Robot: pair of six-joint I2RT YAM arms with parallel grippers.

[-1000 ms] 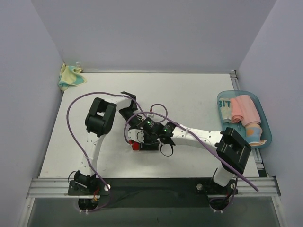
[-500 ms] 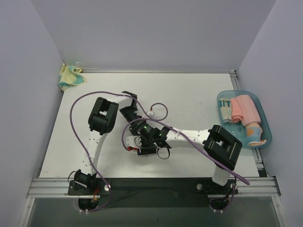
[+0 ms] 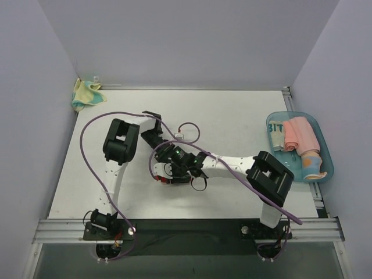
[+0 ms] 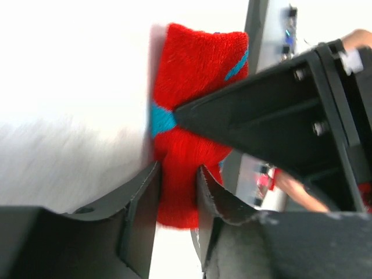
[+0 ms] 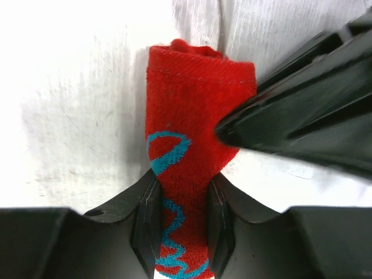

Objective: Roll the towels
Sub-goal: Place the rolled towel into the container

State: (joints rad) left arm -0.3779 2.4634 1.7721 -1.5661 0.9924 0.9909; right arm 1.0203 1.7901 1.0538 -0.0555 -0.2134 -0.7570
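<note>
A red towel with teal pattern lies rolled on the white table; it also shows in the left wrist view and as a small red patch in the top view. My right gripper is shut on one end of the red towel. My left gripper is opening around the other end. Both grippers meet at the roll in the middle of the table, each seen in the other's wrist view.
A yellow-green towel lies crumpled at the far left corner. A blue tray at the right edge holds rolled towels, one pink. Purple cables loop over the arms.
Both grippers have shifted slightly left and nearer together with the red towel between them; the right arm's elbow moved left.
</note>
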